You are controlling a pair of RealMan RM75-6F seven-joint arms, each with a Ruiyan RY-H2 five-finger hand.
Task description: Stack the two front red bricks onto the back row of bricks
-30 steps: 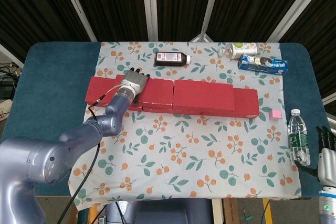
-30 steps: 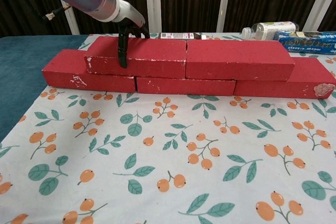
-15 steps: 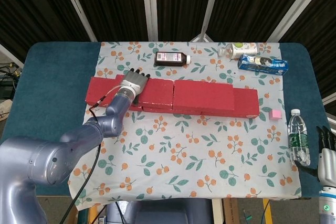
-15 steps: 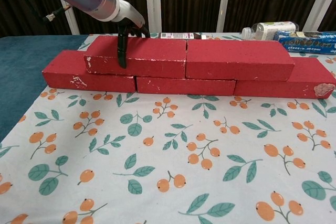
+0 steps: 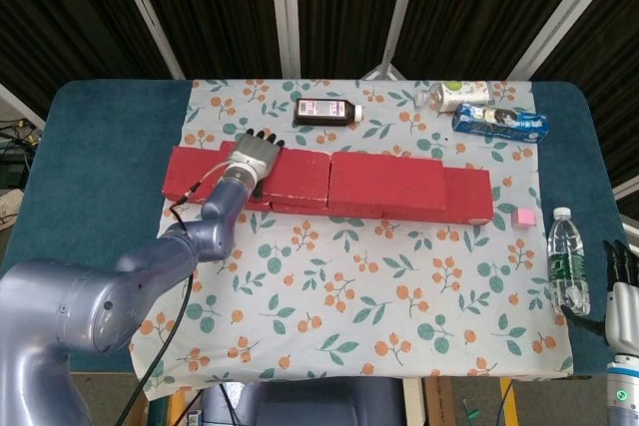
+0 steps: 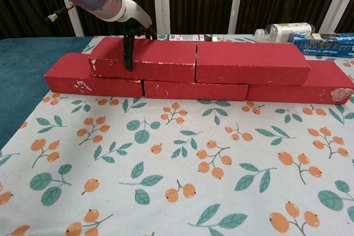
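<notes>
On the tabletop (image 5: 95,137), both upper bricks already sit on the back row (image 6: 199,89). My left hand (image 5: 256,154) rests on the upper left brick (image 6: 145,59), one dark finger hanging down its front face; I cannot tell whether it grips or only touches. Nothing has visibly shifted over the last second, so I judge the stacking nearly finished, with release left. My right hand (image 5: 621,271) waits apart at the table's right edge, fingers extended and empty. Labels on the dark bottle (image 5: 326,111) and blue packet (image 5: 499,123) are too small to read.
</notes>
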